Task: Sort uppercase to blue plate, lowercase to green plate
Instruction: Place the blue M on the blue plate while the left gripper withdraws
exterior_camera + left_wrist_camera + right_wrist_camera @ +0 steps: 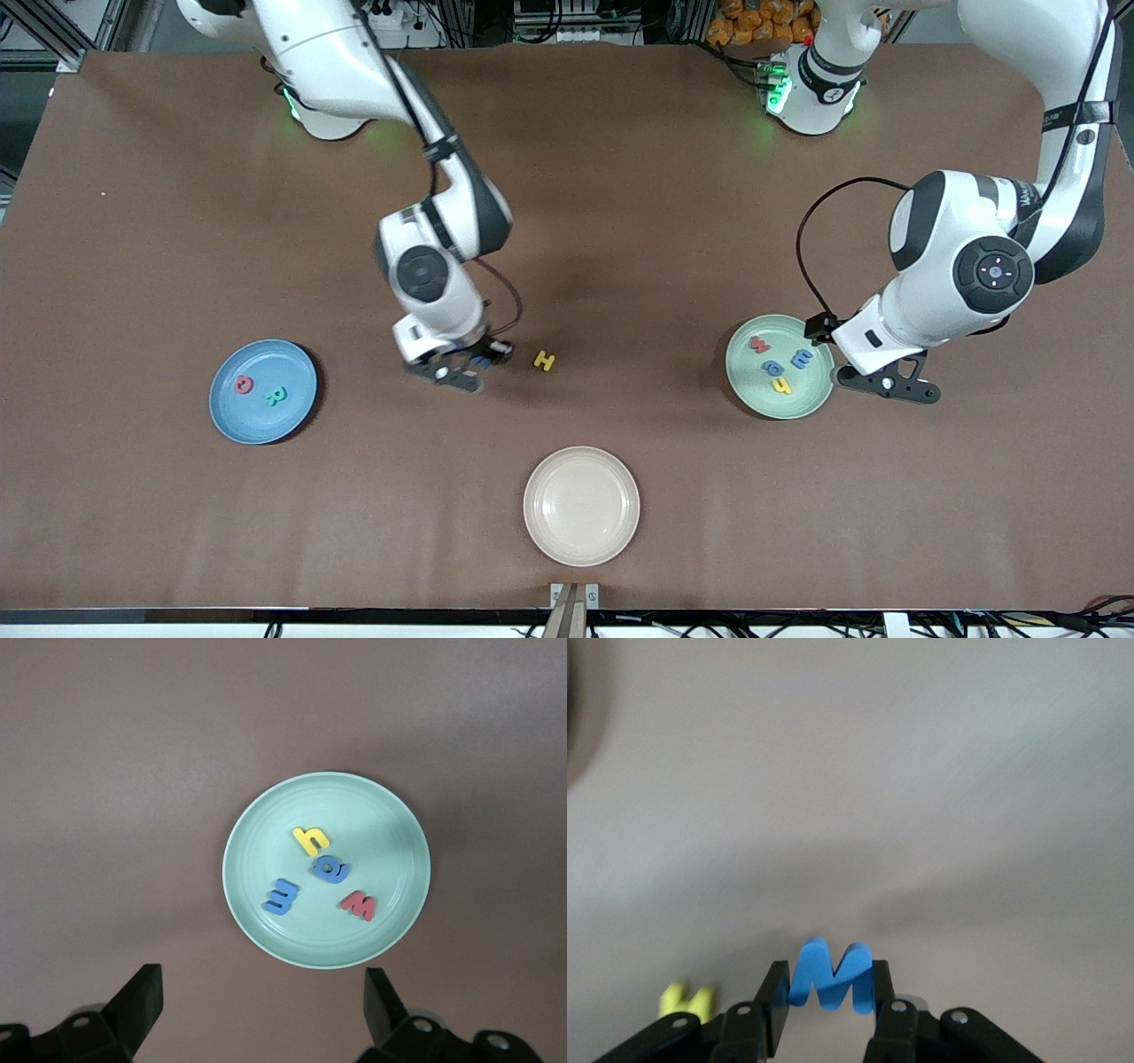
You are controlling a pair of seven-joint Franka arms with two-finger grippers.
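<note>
Two grippers: the right gripper (824, 1005) clamps the blue W (831, 976) beside the yellow H (544, 360); the left gripper (261, 1010) waits, fingers apart, near the green plate (742, 390).

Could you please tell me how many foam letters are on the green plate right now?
4: a red w, blue a, blue m and yellow h, all on the green plate.

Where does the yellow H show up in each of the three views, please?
Front view: yellow H lies on the brown table, toward the left arm's end from the right gripper.
Right wrist view: yellow H beside the blue W in the jaws.
Left wrist view: not in it.
Shared landmark: the right gripper.
</note>
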